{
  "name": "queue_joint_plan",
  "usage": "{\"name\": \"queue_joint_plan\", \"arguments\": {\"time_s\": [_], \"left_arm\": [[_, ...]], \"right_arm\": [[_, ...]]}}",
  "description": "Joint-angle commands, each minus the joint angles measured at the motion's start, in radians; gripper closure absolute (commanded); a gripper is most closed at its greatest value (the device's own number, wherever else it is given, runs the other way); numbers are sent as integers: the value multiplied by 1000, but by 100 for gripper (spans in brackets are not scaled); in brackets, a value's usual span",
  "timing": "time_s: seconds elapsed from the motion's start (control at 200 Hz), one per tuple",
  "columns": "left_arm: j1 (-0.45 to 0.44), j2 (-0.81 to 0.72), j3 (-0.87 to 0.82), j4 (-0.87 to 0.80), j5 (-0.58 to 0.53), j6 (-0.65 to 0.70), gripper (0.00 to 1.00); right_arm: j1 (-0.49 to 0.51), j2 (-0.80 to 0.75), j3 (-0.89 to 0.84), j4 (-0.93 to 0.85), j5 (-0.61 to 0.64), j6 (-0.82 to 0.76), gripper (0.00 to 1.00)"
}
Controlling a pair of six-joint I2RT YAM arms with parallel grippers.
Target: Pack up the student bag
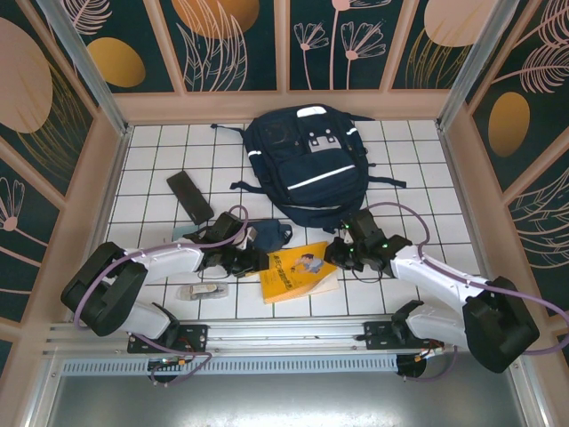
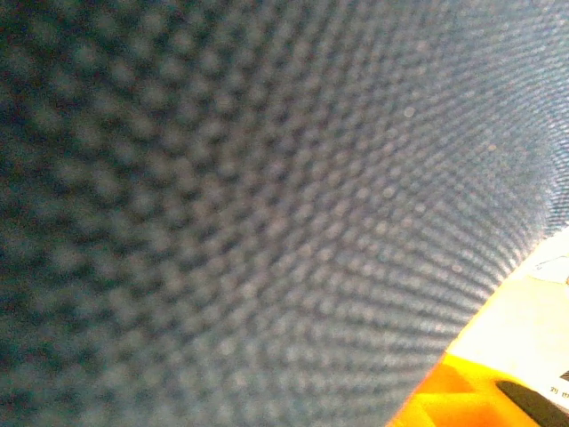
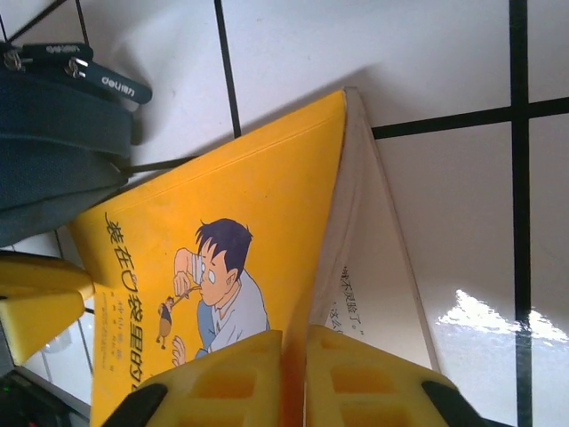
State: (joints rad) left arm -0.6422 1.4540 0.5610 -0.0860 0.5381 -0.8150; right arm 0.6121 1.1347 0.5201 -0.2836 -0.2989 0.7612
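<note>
Nearest on the white tiled table [image 1: 427,151], a small clear plastic object [image 1: 200,291] lies just in front of the left arm; what it is I cannot tell. To its right lies a thin yellow paperback book [image 1: 298,271] with a cartoon boy on the cover. The right gripper [image 3: 293,356] has its two yellow fingers pressed together on the edge of the front cover, and this cover stands lifted from the white page under it. The left gripper [image 1: 242,260] is at the left side of the book, against a small navy-blue fabric pouch [image 1: 269,235]. Its wrist camera sees blurred navy cloth very close, and its claw is partly open. Further back on the left lies a flat black oblong case [image 1: 189,197]. The student bag [image 1: 304,165], a large navy-blue fabric backpack with white stripes, lies flat at the far middle of the table, near the back wall, its lower edge just beyond the pouch and the book.
</note>
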Motion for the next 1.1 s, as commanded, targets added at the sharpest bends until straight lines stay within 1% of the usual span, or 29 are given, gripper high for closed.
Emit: {"name": "queue_joint_plan", "arguments": {"time_s": [0.0, 0.01, 0.07, 0.125, 0.145, 0.17, 0.245, 0.3, 0.365, 0.42, 0.5, 0.61, 0.655, 0.735, 0.776, 0.831, 0.916, 1.006, 1.091], "left_arm": [[-13, 50, -14, -18, -79, -7, 58], [-13, 48, -13, -17, -78, -8, 58], [-11, 37, -2, -17, -70, -18, 58], [-12, 15, 18, -15, -55, -16, 56], [-13, 3, 27, -15, -46, -14, 54], [-12, -14, 41, -13, -33, -10, 52], [-13, -63, 94, -5, 16, 1, 45], [-12, -93, 153, -23, 32, 21, 40], [-11, -109, 243, -66, 31, 68, 34], [-12, -98, 324, -106, 25, 120, 31], [-10, -50, 441, -130, 15, 218, 28], [-3, 68, 568, -135, 68, 393, 22], [9, 135, 619, -154, 113, 454, 22], [32, 244, 693, -183, 234, 527, 23], [38, 311, 735, -223, 267, 570, 23], [39, 367, 776, -265, 296, 618, 23], [40, 418, 798, -276, 352, 656, 23], [40, 456, 788, -246, 415, 657, 24], [39, 481, 772, -222, 480, 649, 28]], "right_arm": [[-24, -28, -17, 77, -97, 24, 98], [-28, -32, -17, 75, -97, 22, 100], [-48, -55, -11, 61, -107, 10, 100], [-60, -86, 4, 37, -118, -19, 100], [-59, -99, 13, 23, -120, -32, 100], [-97, -116, 26, 2, -125, -51, 100], [-148, -167, 78, -69, -157, -129, 100], [-180, -200, 122, -122, -172, -191, 100], [-199, -221, 168, -165, -200, -273, 100], [-201, -224, 195, -190, -215, -347, 100], [-202, -219, 203, -176, -248, -447, 100], [-204, -198, 222, -141, -235, -568, 100], [-204, -185, 241, -133, -211, -598, 100], [-204, -165, 281, -114, -178, -633, 100], [-204, -159, 293, -97, -163, -644, 100], [-204, -152, 295, -62, -154, -651, 100], [-205, -140, 282, -4, -159, -654, 100], [-208, -119, 276, 25, -159, -664, 100], [-212, -97, 282, 34, -147, -677, 100]]}}
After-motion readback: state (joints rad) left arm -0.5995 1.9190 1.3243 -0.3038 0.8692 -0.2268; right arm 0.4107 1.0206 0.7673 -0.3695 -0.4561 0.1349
